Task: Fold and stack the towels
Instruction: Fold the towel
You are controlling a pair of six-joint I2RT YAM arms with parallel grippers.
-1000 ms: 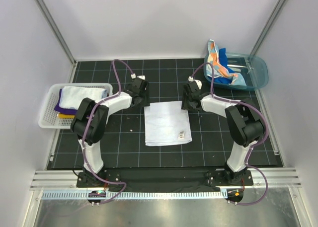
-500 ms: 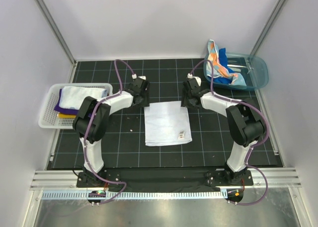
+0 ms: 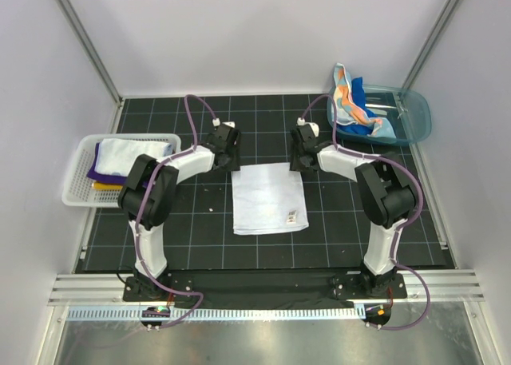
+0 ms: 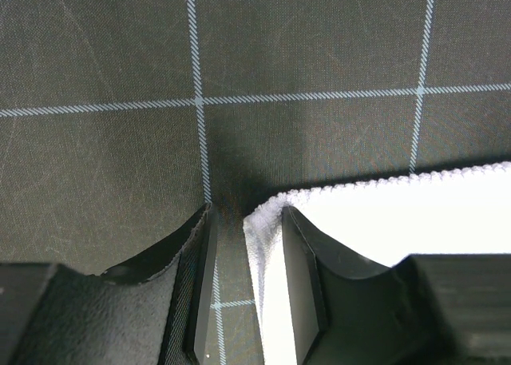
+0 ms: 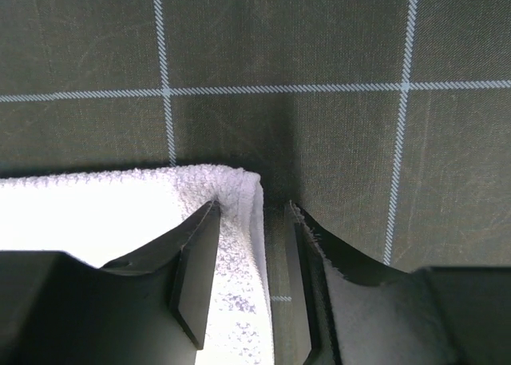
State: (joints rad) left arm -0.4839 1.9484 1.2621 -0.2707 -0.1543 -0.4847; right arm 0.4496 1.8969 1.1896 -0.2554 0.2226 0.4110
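1. The white towel (image 3: 267, 197) lies flat and roughly square on the middle of the black gridded mat (image 3: 192, 221), between the two arms. A small label (image 3: 292, 216) sits by its near right corner.
2. The left gripper (image 3: 230, 164) is low at the towel's far left corner. In its wrist view, the left gripper (image 4: 246, 221) has its jaws a little apart with the corner's edge lying in the gap (not pinched).
3. The right gripper (image 3: 300, 162) is at the far right corner. The right gripper (image 5: 252, 215) is likewise slightly parted astride the hem, clamping nothing.
4. At the left, a white mesh basket (image 3: 76, 191) holds a folded pale towel (image 3: 132, 151) over a purple towel (image 3: 100, 172) and a yellow towel (image 3: 104, 186).
5. At the far right, a teal tub (image 3: 417, 119) holds a crumpled striped towel (image 3: 345, 89) and a bright blue towel (image 3: 363, 113).
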